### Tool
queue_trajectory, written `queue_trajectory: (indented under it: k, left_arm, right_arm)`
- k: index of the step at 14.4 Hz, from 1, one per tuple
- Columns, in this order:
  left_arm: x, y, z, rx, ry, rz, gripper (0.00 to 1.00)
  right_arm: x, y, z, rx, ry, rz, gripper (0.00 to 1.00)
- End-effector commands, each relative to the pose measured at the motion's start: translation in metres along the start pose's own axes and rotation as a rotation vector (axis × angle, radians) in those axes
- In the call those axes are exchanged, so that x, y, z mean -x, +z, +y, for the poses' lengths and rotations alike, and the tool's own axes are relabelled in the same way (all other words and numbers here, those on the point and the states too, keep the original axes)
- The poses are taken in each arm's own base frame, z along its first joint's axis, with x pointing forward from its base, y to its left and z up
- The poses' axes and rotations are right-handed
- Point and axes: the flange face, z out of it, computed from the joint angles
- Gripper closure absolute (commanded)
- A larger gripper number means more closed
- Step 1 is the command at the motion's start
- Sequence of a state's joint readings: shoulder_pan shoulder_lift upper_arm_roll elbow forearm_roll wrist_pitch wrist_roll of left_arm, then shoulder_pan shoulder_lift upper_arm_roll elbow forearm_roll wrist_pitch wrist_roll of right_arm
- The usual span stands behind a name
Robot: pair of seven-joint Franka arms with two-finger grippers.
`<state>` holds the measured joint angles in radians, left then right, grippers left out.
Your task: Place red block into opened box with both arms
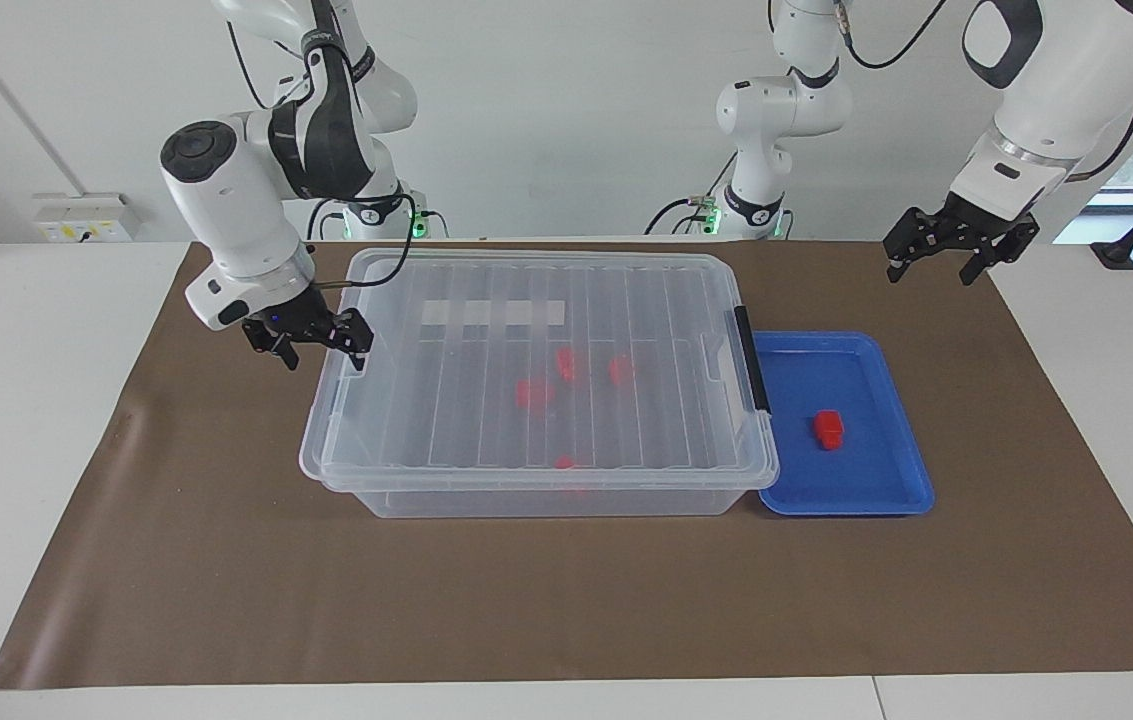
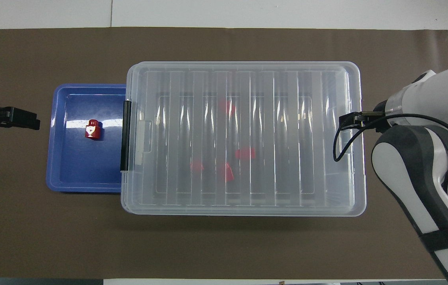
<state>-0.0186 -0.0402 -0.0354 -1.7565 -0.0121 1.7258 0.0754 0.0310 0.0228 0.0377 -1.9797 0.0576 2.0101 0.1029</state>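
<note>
The red block (image 1: 828, 428) (image 2: 92, 130) lies in the shallow blue tray (image 1: 876, 490) (image 2: 69, 174). Beside the tray stands the clear box (image 1: 526, 500) (image 2: 287, 198) with its ribbed lid on and several red pieces (image 1: 533, 392) (image 2: 244, 153) showing through it. A black latch bar (image 1: 752, 360) (image 2: 125, 134) is on the box's end beside the tray. My right gripper (image 1: 322, 352) is open at the box's other end, one finger at the lid's rim; contact is unclear. The overhead view shows it with its wrist and much of the arm. My left gripper (image 1: 931, 266) (image 2: 22, 118) hangs open over the mat beside the tray.
A brown mat (image 1: 566, 600) (image 2: 224, 245) covers most of the white table. Two slimmer white arms with green-lit bases (image 1: 756, 215) stand at the robots' edge of the table. A wall socket (image 1: 81, 218) sits at the right arm's end.
</note>
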Motion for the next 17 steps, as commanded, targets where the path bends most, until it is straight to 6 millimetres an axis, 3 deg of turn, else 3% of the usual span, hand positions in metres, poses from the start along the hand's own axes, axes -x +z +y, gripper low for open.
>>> queue_trajectory:
  k: [1,3,11,17]
  left_arm:
    - [0.007,0.035,0.004,0.004,0.001,0.027,0.00]
    - [0.006,0.067,0.016,0.004,0.023,0.032,0.00]
    - [0.006,0.188,0.021,0.004,0.027,0.056,0.00]
    - [-0.005,0.241,0.019,0.003,0.025,0.102,0.00]
  right_arm:
    - [0.011,0.003,0.022,0.000,-0.036,0.013,0.00]
    - [0.010,0.004,0.034,0.000,-0.053,0.016,0.00]
    - [0.010,0.004,0.080,0.035,-0.149,0.012,0.00]
    - [0.012,-0.001,0.140,0.040,-0.210,0.017,0.00]
